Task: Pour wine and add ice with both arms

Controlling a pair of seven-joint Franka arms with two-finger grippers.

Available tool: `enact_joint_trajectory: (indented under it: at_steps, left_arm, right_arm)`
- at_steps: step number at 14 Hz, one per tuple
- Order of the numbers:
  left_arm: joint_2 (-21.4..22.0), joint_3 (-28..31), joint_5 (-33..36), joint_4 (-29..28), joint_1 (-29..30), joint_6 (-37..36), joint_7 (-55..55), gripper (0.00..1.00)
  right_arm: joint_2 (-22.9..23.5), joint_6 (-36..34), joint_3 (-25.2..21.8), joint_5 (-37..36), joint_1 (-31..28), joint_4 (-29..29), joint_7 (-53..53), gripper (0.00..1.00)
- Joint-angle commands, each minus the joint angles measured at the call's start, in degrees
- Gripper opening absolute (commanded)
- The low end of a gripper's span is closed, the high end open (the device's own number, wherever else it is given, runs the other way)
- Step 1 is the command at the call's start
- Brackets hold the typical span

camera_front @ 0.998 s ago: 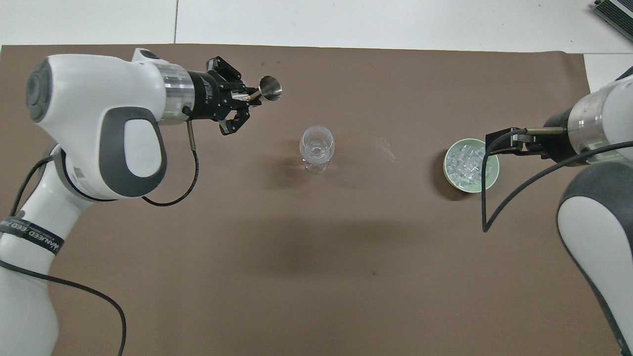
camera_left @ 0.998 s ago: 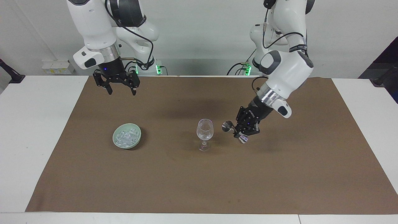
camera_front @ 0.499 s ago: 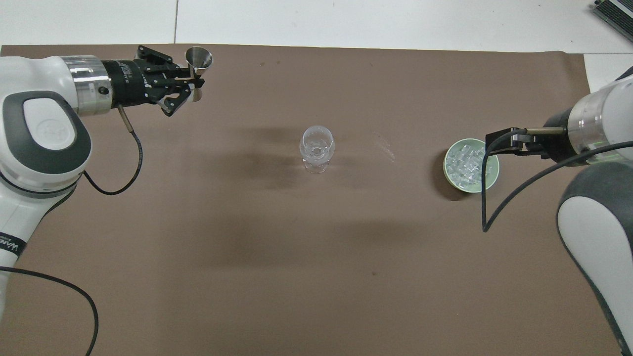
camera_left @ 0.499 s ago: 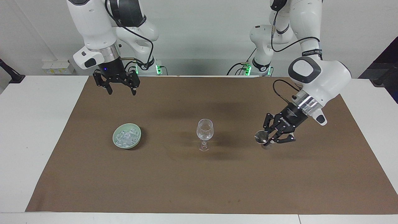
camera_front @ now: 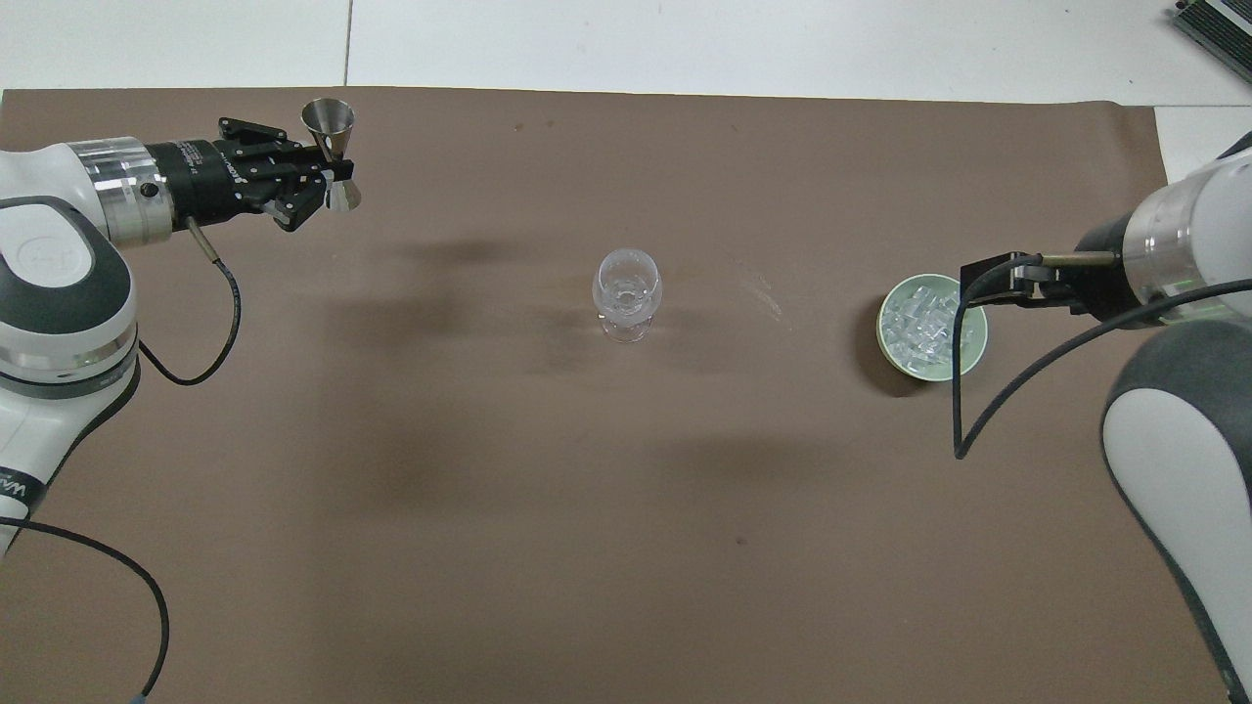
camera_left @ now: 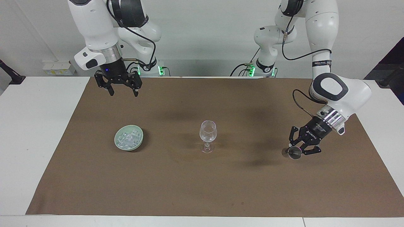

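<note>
A clear stemmed wine glass (camera_left: 208, 132) (camera_front: 626, 291) stands upright mid-mat. No wine shows in it that I can make out. My left gripper (camera_left: 298, 150) (camera_front: 328, 181) is shut on the waist of a small metal jigger (camera_left: 294, 152) (camera_front: 331, 156), held tilted and low over the mat toward the left arm's end; it does not touch the mat. The ice (camera_left: 127, 138) (camera_front: 924, 328) fills a pale green bowl (camera_left: 140, 138) (camera_front: 885, 328) toward the right arm's end. My right gripper (camera_left: 123, 92) (camera_front: 988, 279) hangs open and empty above the mat, beside the bowl on the robots' side.
A brown mat (camera_left: 202, 189) covers most of the white table (camera_left: 38, 126). The glass, the bowl and the jigger are well apart from one another along the mat's middle band.
The left arm has swung the jigger away from beside the glass toward its own end of the table, lowering it and turning it. The right arm has not moved.
</note>
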State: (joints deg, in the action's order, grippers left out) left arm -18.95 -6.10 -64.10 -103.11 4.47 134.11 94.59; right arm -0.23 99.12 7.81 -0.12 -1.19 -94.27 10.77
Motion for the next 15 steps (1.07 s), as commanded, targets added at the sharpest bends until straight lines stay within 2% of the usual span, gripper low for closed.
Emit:
enact_joint_trajectory:
  at_steps: [1,4,8,12,15]
  left_arm:
    - [1.55,-0.75,-4.44,-4.54,2.38,-0.51,-6.49,0.0]
    - [3.65,-0.67,-9.11,-10.16,4.22,-5.23,-18.27,0.0]
    - [2.79,-0.67,-9.38,-14.05,12.82,-17.54,-33.03,0.0]
    - [1.11,-0.67,-9.9,-14.75,16.17,-21.76,-38.05,0.0]
    - [-1.35,-0.67,-10.17,-14.75,19.34,-25.38,-44.84,0.0]
  right_arm:
    - [-0.39,-0.24,0.46,1.35,-1.19,-0.03,-1.28,1.0]
    - [-0.39,-0.24,0.45,1.26,-1.27,-0.03,-1.1,1.0]
    - [-0.3,1.6,0.19,1.26,-2.5,-0.47,-1.81,1.0]
    - [1.19,9.58,0.1,0.64,-3.56,-5.73,-4.26,1.0]
    - [4.7,18.18,0.1,0.12,-3.56,-10.65,-4.62,1.0]
